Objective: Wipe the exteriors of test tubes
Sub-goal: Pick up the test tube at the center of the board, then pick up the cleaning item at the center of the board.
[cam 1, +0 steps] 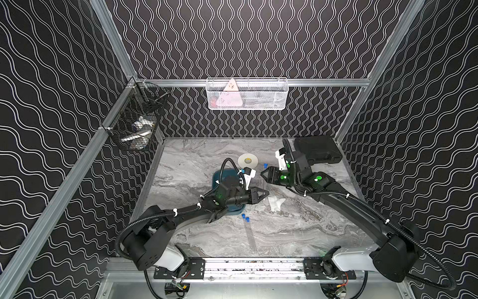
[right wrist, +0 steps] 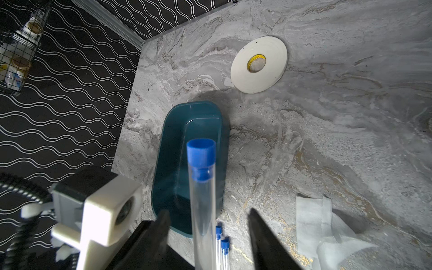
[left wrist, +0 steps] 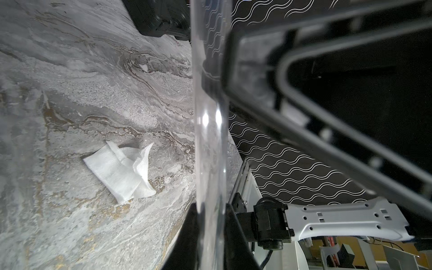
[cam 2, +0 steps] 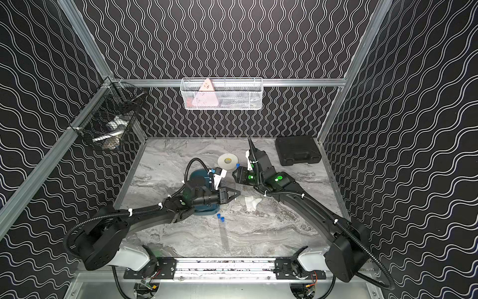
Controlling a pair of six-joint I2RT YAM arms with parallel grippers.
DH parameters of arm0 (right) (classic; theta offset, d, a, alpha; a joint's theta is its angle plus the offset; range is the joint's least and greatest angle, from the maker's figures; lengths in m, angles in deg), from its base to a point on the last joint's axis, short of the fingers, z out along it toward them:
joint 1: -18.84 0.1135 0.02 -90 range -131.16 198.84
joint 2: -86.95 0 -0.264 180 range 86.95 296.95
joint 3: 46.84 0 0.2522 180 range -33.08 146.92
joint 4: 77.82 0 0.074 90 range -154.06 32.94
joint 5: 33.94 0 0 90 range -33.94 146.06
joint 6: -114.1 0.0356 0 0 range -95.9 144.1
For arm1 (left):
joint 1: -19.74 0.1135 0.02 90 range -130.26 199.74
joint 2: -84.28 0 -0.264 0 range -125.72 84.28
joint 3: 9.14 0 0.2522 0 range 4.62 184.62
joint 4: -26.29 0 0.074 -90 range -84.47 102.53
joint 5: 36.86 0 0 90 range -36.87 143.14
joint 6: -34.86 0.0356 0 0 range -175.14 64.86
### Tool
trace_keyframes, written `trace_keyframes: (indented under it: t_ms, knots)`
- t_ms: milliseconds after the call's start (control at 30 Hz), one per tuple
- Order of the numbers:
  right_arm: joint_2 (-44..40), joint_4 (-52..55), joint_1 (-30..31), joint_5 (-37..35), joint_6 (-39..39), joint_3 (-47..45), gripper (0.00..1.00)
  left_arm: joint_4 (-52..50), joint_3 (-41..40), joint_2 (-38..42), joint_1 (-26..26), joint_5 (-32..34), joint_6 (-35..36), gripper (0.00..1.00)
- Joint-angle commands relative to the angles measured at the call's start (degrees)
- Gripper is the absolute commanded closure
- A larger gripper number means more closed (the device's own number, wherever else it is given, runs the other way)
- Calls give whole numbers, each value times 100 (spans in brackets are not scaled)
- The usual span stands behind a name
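right now i am pinching a tube (left wrist: 210, 117) in my left tool (cam 1: 266, 192), with the jaws pressed onto its clear wall well away from the blue cap (right wrist: 201, 149). my right tool (cam 1: 264, 174) is standing spread, one jaw on each side of that same tube. a gap is showing on both sides in the right wrist view, so it is not gripping.

the tube is hanging in the air between the two tools, above the bench (cam 1: 297, 233), with its cap pointing toward the back wall. two more tubes (cam 1: 249, 233) are lying side by side on the bench near the tray (cam 1: 216, 178). the tissue (cam 1: 275, 203) is lying crumpled on the bench near my left tool, and neither tool is touching it.

i am judging the tube to be light, stiff and thin-walled, smooth enough to slip or pivot in a one-point pinch, and likely to crack under a hard squeeze. holding it close to one end with a gentle grip is leaving most of its length bare for wiping. the tissue is looking soft and limp, so i am thinking its raised fold is the best place to take it.
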Motion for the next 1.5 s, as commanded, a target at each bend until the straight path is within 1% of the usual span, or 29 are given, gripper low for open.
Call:
trace_keyframes:
  t_ms: [0, 67, 167, 267, 333, 467, 600, 667, 767, 867, 1100, 1200, 1267, 1467]
  knots:
    - [-162, 120, -34, -419, -136, 92, 17, -196, -47, 175, 6, 253, 245, 91]
    - [-268, 321, -135, -574, -202, 130, 15, -388, -70, 286, 0, 333, 328, 91]
    - [-325, 675, -440, -632, -216, 78, 15, -644, -144, 458, 1, 461, 462, 91]
    - [-252, 973, -728, -570, -202, -68, 17, -862, -226, 598, 5, 555, 556, 91]
    - [-162, 1079, -857, -445, -162, -410, 19, -985, -285, 687, 1, 610, 595, 91]
    - [106, 1230, -865, -369, -99, -867, 26, -1174, -403, 847, 3, 691, 669, 91]
    - [346, 1072, -865, -150, -27, -1279, 31, -1278, -517, 939, 4, 707, 702, 91]
    - [447, 1015, -848, -53, -50, -1338, 32, -1340, -544, 959, 0, 707, 724, 91]
    - [592, 1102, -810, -102, -155, -1251, 35, -1377, -601, 1015, 4, 720, 753, 91]
    - [770, 1213, -736, -199, -294, -1080, 40, -1404, -646, 1063, -1, 735, 774, 91]
    - [1274, 1420, -337, -536, -379, -779, 60, -1382, -820, 1238, 4, 813, 725, 90]
    - [1467, 1520, -208, -704, -397, -692, 64, -1420, -861, 1309, 2, 823, 736, 90]
    - [1548, 1529, -150, -760, -405, -676, 67, -1454, -891, 1359, -4, 841, 748, 90]
    - [1703, 1719, -66, -1083, -434, -630, 83, -1474, -953, 1450, 0, 859, 741, 90]
